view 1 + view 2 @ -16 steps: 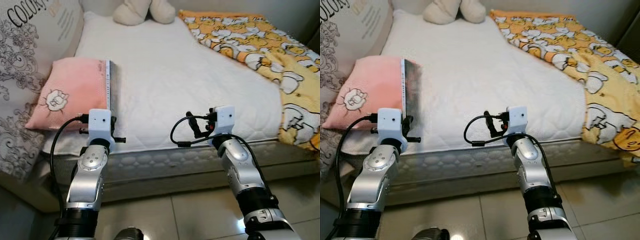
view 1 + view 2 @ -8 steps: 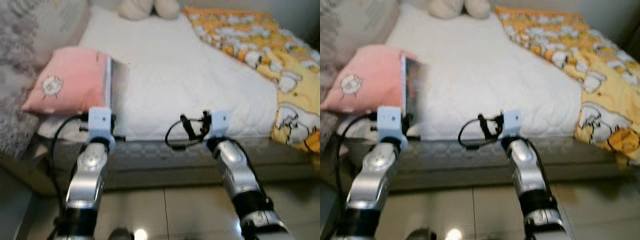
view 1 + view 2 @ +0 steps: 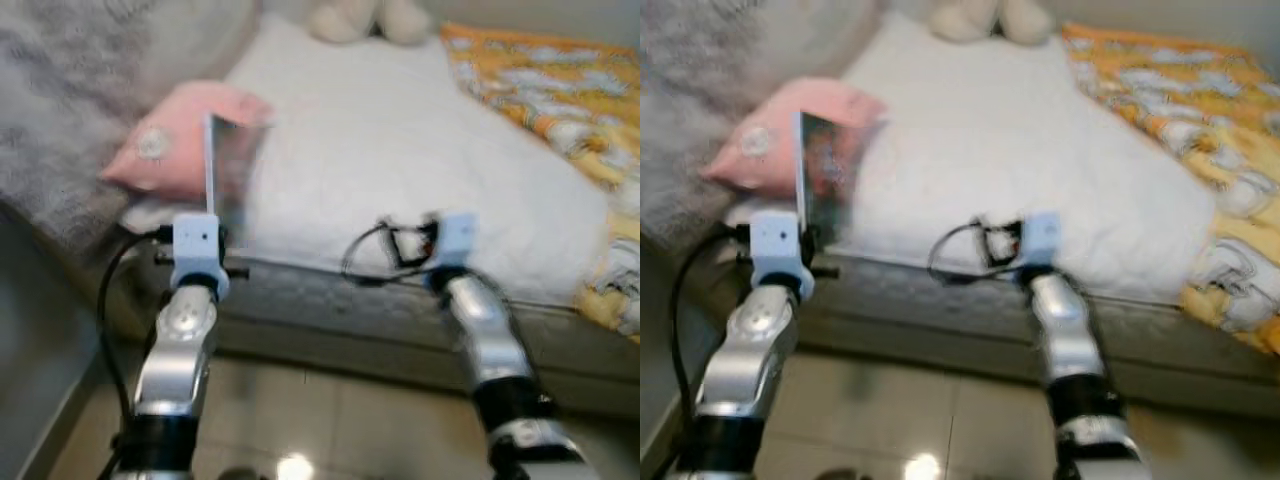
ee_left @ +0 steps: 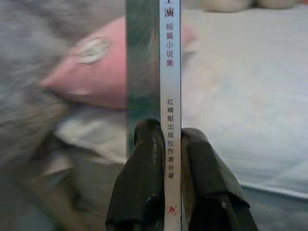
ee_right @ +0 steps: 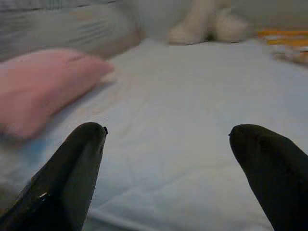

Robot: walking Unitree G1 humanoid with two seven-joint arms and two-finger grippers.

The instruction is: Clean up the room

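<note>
Thin book point(image 4: 170, 72) stands upright, spine w/ printed characters facing the wrist cam, clamped at its lower end by the left hand point(image 4: 166, 144); fingers point(image 4: 144, 168) pressed against both covers; book is held in air just off the bed's near edge, toward its left corner, in front of the pink pillow point(image 3: 185, 125); right hand point(image 5: 168, 144) empty, fingers spread wide, at the near edge around the middle; white mattress point(image 3: 400, 150) blurred; cream plush toy point(image 3: 370, 20) at the far edge; yellow patterned blanket point(image 3: 560, 100) along the right side; grey patterned cushion point(image 3: 90, 80) at left; tiled floor point(image 3: 330, 420) below.
</note>
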